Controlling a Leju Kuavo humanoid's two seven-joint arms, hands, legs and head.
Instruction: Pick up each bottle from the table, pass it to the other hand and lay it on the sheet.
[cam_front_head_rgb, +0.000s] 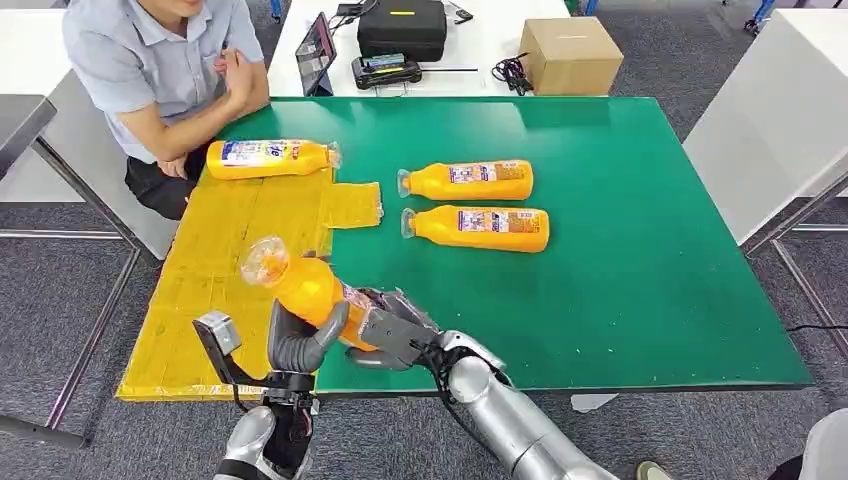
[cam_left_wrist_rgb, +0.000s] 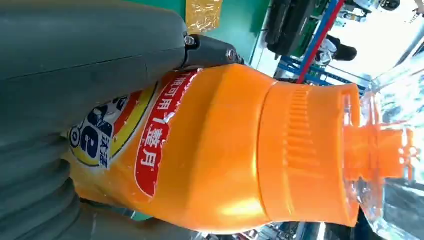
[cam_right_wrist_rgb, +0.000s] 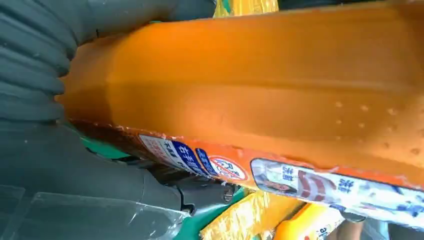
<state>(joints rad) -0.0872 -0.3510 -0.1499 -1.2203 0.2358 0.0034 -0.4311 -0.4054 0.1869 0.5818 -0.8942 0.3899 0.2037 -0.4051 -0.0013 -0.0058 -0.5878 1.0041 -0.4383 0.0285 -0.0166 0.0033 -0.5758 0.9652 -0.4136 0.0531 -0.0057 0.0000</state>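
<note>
Gripping an orange plastic bottle with a clear cap from both sides, the two hands are seen meeting above the near edge of the green surface, where the yellow sheet borders bare green. The left hand is wrapped around the bottle's upper body, thumb across the front. The right hand is closed on the base end from the opposite side. The bottle is held tilted, cap end raised and pointing toward the far left corner.

In the left wrist view, the held bottle is seen close up with a red-and-white label under the thick grey thumb. In the right wrist view, the same bottle is seen lengthwise against the grey ribbed cover of the hand.

A second orange bottle with a blue-and-white label is laid on its side on the far end of the sheet, cap toward the surface's middle. Two more orange bottles lie on bare green near the centre, parallel and just apart, caps toward the sheet: the farther one and the nearer one.

A person in a light blue shirt is seated at the far left corner. Beyond the far edge, a cardboard box and a black case rest on a white table.
</note>
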